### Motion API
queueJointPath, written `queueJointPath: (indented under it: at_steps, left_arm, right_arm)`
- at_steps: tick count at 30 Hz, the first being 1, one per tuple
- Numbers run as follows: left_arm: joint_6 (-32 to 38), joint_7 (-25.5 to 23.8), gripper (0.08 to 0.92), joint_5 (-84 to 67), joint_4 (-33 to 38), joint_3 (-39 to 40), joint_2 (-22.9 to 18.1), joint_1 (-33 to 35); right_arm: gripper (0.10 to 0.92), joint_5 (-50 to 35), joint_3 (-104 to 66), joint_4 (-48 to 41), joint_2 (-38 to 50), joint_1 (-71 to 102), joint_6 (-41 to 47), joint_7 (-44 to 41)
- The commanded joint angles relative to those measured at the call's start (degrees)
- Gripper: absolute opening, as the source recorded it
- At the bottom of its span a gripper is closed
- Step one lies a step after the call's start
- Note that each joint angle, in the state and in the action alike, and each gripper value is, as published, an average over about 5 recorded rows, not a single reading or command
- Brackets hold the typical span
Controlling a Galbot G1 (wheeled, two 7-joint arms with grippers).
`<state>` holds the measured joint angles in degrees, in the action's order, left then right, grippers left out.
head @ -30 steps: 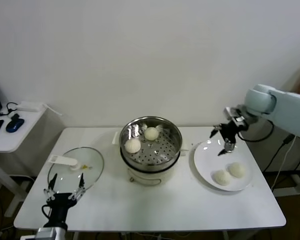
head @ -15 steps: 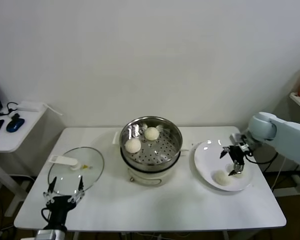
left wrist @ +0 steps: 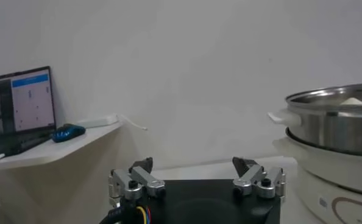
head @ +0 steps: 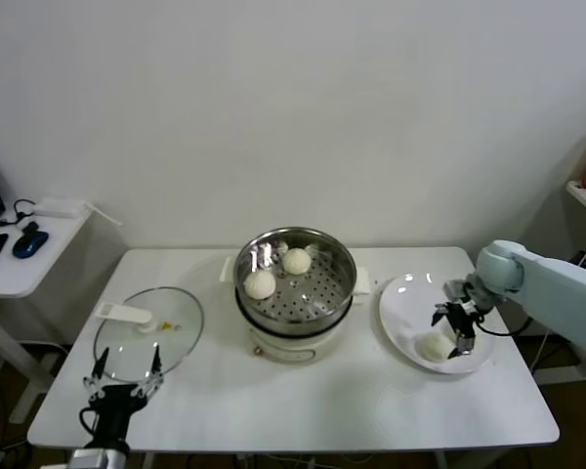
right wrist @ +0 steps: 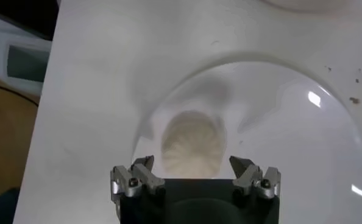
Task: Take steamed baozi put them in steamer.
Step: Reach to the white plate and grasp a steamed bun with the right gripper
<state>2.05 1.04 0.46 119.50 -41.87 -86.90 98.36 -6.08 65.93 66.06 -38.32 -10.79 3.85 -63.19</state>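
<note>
Jaws of the right gripper (right wrist: 193, 176) stand spread wide with nothing in them, one on each side of a bun (right wrist: 193, 146) that sits just ahead of them and between their tips; whether they touch it I cannot tell. Off to the robot's left of those jaws stands the table's biggest item, the steamer (head: 294, 289), with two buns (head: 260, 284) already on its holed tray. Right under the jaws is the white plate (head: 400, 298), and hidden by the hand lies another bun (head: 433, 347). Well apart, past the steamer, the glass lid (head: 148, 332) lies flat, and near it the left gripper (head: 125, 376) waits raised at the table's front edge, its jaws also apart and empty. Buns like these are probably light, soft and easily dented, so a gentle squeeze across the widest part of the sides seems best
</note>
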Motion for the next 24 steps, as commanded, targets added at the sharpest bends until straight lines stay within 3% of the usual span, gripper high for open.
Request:
queueJointPath:
  at_steps: [1, 19, 24]
  left_arm:
    - [0.01, -0.02, 0.823, -0.16, -0.2, 0.04, 0.1, 0.0]
    - [0.28, 0.14, 0.823, -0.51, -0.71, -0.01, 0.33, 0.46]
    - [0.43, 0.2, 0.823, -0.62, -0.71, -0.08, 0.34, 0.75]
  right_arm:
    - [0.823, 1.27, -1.45, -1.55, -1.25, 2.28, -0.21, 0.1]
    - [0.822, 1.97, -1.36, -2.68, -2.9, 3.15, 0.01, 0.0]
    - [0.79, 2.12, -1.49, -3.28, -3.28, 3.01, 0.07, -0.05]
